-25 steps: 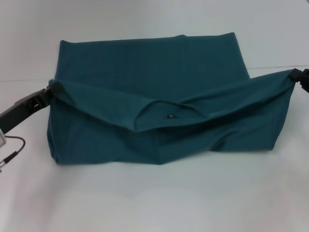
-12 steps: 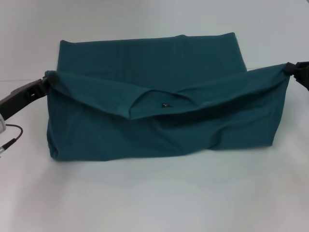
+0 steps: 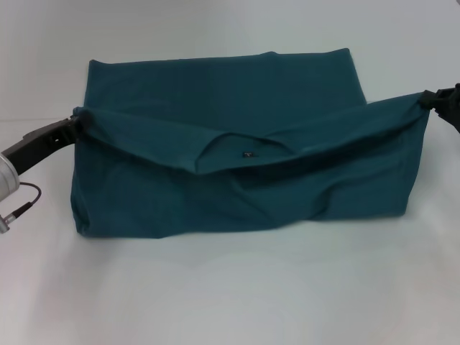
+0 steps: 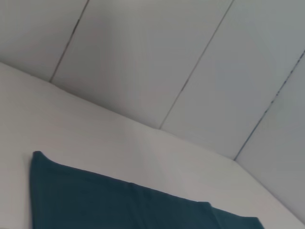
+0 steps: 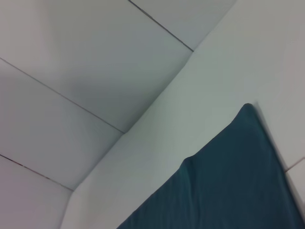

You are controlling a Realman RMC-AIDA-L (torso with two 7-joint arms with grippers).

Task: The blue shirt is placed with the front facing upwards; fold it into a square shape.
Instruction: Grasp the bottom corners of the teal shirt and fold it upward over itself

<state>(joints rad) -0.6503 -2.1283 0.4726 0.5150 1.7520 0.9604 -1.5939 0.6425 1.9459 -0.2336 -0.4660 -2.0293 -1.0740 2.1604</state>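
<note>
- The blue shirt (image 3: 237, 136) sprawls wide across the middle of the white table (image 3: 230, 287), plain teal cloth showing everywhere, none of its lettering in sight.
- Its far part lies flat on the table, a straight edge running along the back with a small bump near the middle of that edge.
- The near part is lifted: a long fold is strung up between the two grippers, sagging in the middle and draping down to the table in front.
- Right on that sagging fold sits the neck opening with a small dark label (image 3: 249, 154), turned up toward the head camera.
- Left gripper (image 3: 74, 124) is at the shirt's left end, its fingers clamped on a bunched corner of the cloth and holding it off the table.
- Right gripper (image 3: 433, 101) is at the right edge of the head view, likewise pinching the opposite corner, which is pulled to a point and sits a little higher than the left one.
- The cloth between them looks taut along the top line and creased below.
- Left wrist view: only the flat far edge of the shirt (image 4: 119, 205) on the table, with a panelled grey wall (image 4: 167, 62) behind.
- Right wrist view: a far corner of the shirt (image 5: 228, 176) against the same table and wall; no fingers show.
</note>
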